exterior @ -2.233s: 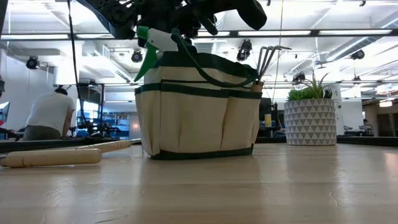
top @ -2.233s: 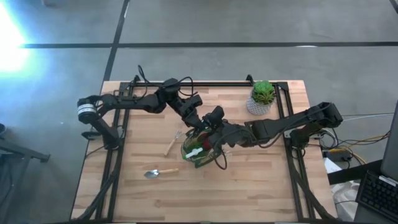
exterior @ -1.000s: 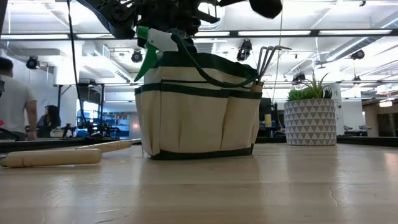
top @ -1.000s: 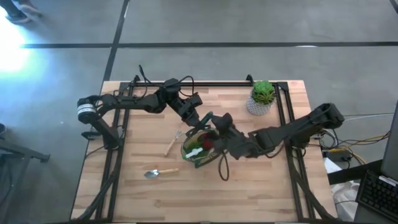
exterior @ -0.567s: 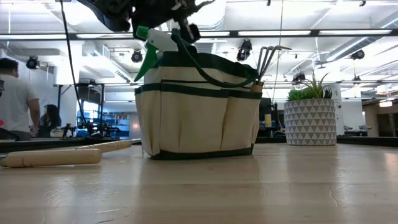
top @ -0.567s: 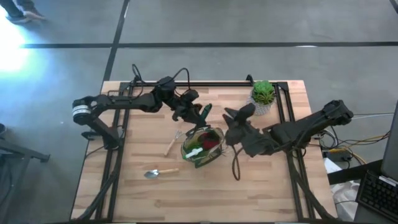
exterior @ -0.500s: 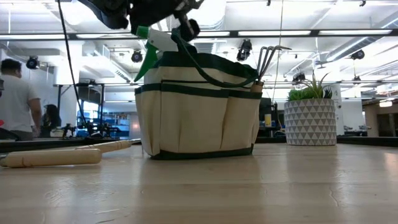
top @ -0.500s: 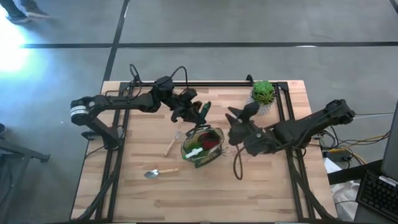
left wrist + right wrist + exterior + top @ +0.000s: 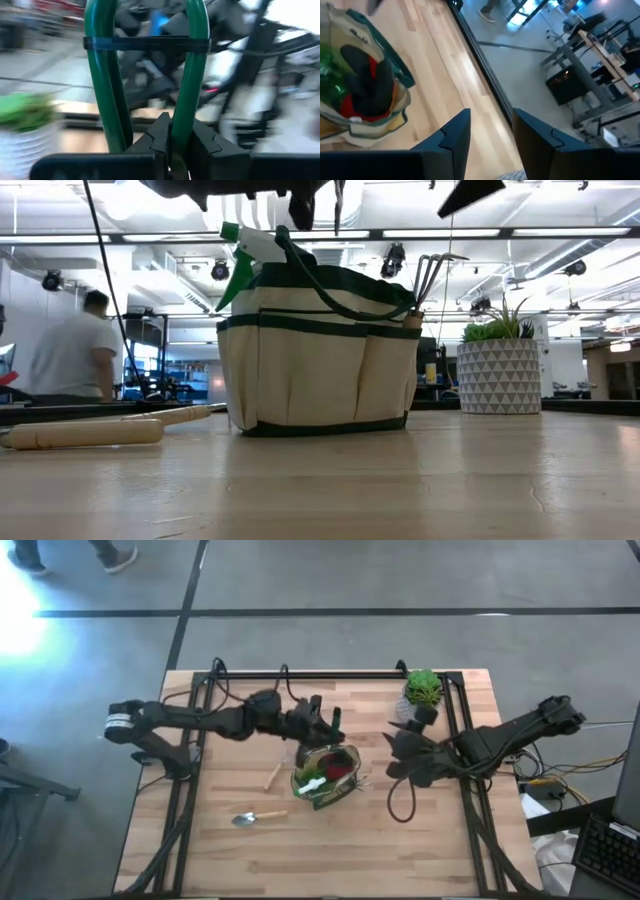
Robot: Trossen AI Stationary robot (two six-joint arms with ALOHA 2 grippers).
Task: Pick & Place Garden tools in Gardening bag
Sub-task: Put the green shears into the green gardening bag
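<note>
The gardening bag [image 9: 325, 772] stands open at mid-table; the low view shows a green-and-white spray bottle [image 9: 245, 248] and a pronged tool [image 9: 435, 268] sticking out of it. Just past its far rim, my left gripper [image 9: 320, 726] is shut on green-handled shears [image 9: 331, 720], whose handles are banded by a black strap [image 9: 145, 43]. My right gripper [image 9: 394, 743] hangs open and empty to the right of the bag. A metal trowel [image 9: 258, 817] and a wooden-handled fork [image 9: 276, 772] lie flat on the table left of the bag. My left gripper pinches one green handle of the shears [image 9: 184, 117] between its two fingers, which point about level and lie across the handle. Both handles rise up from the fingers. The shears are lifted clear of the table; their blade end is hidden behind the gripper.
A green plant in a white patterned pot [image 9: 421, 698] stands at the table's far right, close to my right arm. A black frame rail [image 9: 310, 674] runs along the far edge. A person [image 9: 75, 355] moves about in the room behind.
My right gripper has drawn back from over the bag toward the table's right edge and rolled about its own line. My left gripper has rolled too, turning the shears with it, and has shifted a little toward the right above the bag's far rim.
</note>
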